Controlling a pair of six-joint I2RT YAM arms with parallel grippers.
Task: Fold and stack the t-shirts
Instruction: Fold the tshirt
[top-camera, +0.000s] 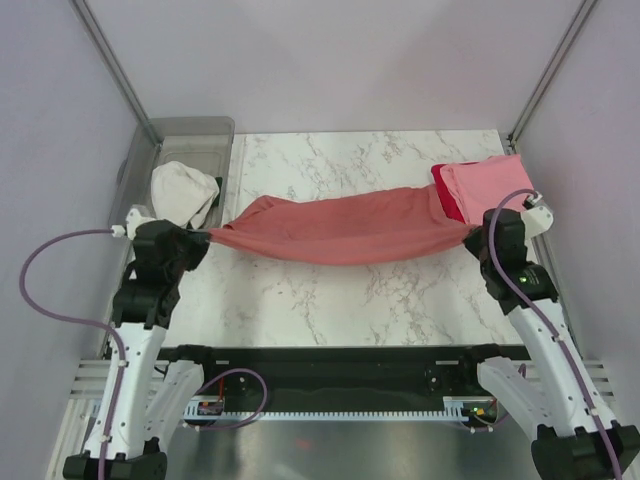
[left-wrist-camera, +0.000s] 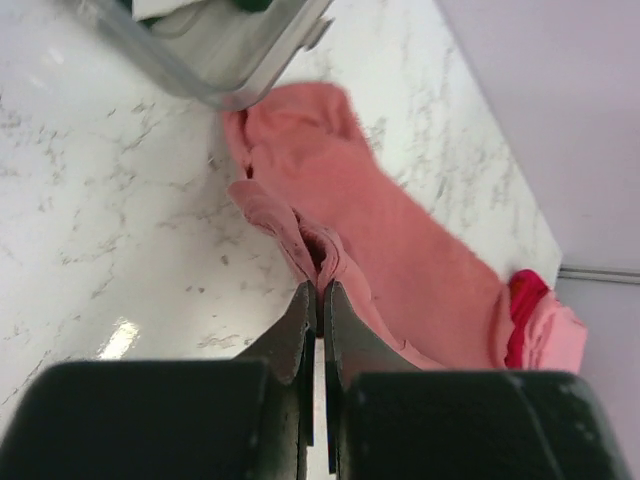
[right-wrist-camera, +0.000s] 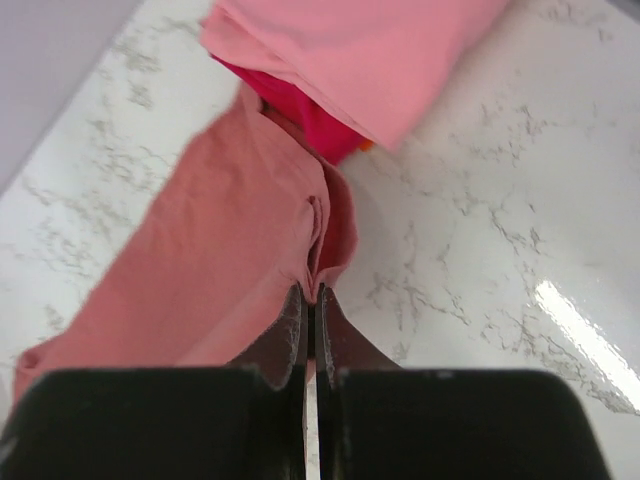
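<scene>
Pincer (left-wrist-camera: 320, 300) clamped on salmon-red t-shirt (left-wrist-camera: 400, 260)

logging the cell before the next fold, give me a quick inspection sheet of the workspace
surface: white marble-look table
job's things: salmon shirt stretched between both arms; pink shirt folded on red shirt, far right
clutter: clear bin far left, white cloth in it
pincers: left pincer and right pincer each shut on an end of the salmon shirt
cables: purple cable loops beside each arm
surroundings: pale walls, metal frame posts

Salmon-red shirt (top-camera: 340, 230) stretched out; pink shirt (top-camera: 490, 180) lies atop red shirt (top-camera: 446, 192).
</scene>
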